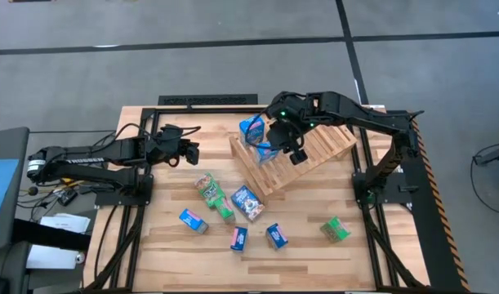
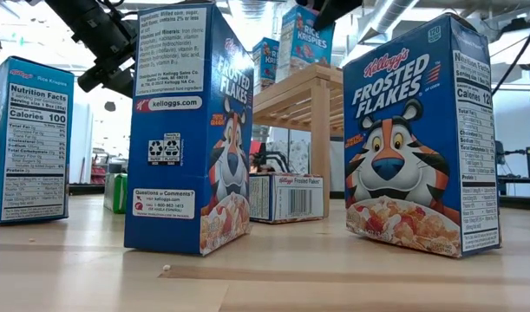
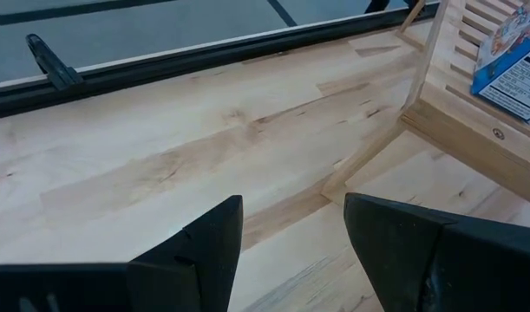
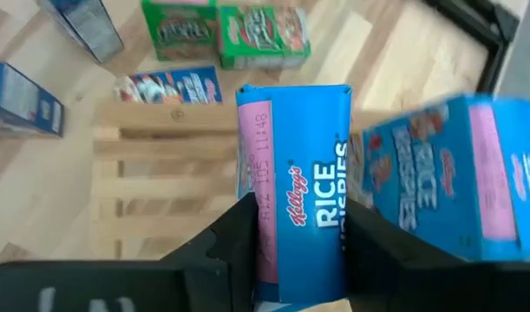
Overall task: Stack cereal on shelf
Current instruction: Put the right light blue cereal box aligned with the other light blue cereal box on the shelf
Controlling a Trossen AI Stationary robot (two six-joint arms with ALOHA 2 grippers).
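Table (image 1: 175, 245): pale wood planks, smooth, faint satin sheen, visible grain and joints. Frame at its edge (image 3: 160, 61): black metal, matt. Shelf (image 1: 314, 155): light unpainted wood slats, smooth, matt. Cereal boxes: printed cardboard, slightly glossy; Frosted Flakes box (image 2: 421, 139) shows crisp folded edges, Rice Krispies box (image 4: 304, 199) a smooth printed face with a pink side panel. Green boxes (image 4: 221, 33): same printed card. Right gripper (image 4: 295, 251) fingers (image 4: 230, 247): dark, matt, plastic-looking. Floor (image 1: 110, 49): grey, dull, smooth.
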